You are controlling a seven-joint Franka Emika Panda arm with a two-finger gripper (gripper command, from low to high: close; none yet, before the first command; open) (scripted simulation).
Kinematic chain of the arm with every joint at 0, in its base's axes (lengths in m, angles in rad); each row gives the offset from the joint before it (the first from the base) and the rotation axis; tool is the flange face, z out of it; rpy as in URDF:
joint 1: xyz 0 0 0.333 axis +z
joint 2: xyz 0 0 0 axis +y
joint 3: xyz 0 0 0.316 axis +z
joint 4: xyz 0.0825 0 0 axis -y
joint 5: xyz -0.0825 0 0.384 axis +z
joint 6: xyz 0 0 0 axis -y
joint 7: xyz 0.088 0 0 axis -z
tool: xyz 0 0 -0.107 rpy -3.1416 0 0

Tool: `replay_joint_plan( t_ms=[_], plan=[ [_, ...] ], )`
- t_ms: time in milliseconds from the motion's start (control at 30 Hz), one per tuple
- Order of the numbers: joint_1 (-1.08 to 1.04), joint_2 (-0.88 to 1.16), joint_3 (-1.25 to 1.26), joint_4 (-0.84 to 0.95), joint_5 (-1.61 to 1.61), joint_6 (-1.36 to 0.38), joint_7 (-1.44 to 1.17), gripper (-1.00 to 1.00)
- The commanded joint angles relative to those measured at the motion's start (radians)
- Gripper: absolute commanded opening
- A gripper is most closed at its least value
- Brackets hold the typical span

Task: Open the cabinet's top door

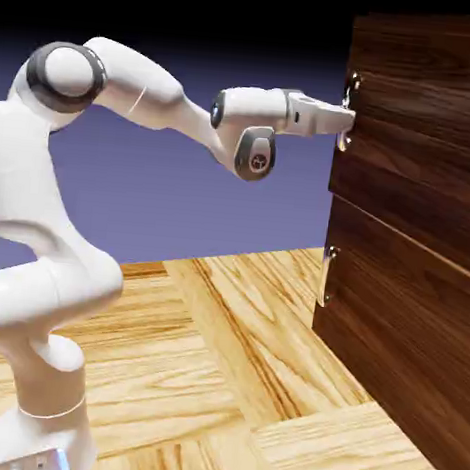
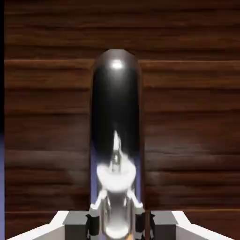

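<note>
The tool (image 2: pixel 116 226) pinches the upright handle (image 2: pixel 116 108) from both sides, presumably so that a pull swings out the top door (image 1: pixel 427 145), which lies flush in the upper part of the cabinet (image 1: pixel 390 343).

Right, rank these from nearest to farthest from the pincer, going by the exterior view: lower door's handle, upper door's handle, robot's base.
1. Upper handle: at the pincer, between its fingertips.
2. Lower handle: below, on the lower door.
3. Robot's base: bottom left.
</note>
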Motion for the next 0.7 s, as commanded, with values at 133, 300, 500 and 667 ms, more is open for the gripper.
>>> replay_joint_plan(
  t_ms=[133,300,500,667],
  plan=[
    [0.181,0.1,-0.112,-0.02,0.073,0.049,-0.16,-1.0],
    [0.362,0.19,-0.227,-0.024,0.165,0.09,-0.328,-1.0],
    [0.569,0.184,-0.432,-0.075,0.115,0.094,-0.299,-1.0],
    [0.705,0.115,-0.613,-0.168,-0.057,0.08,-0.134,-1.0]
  ],
)
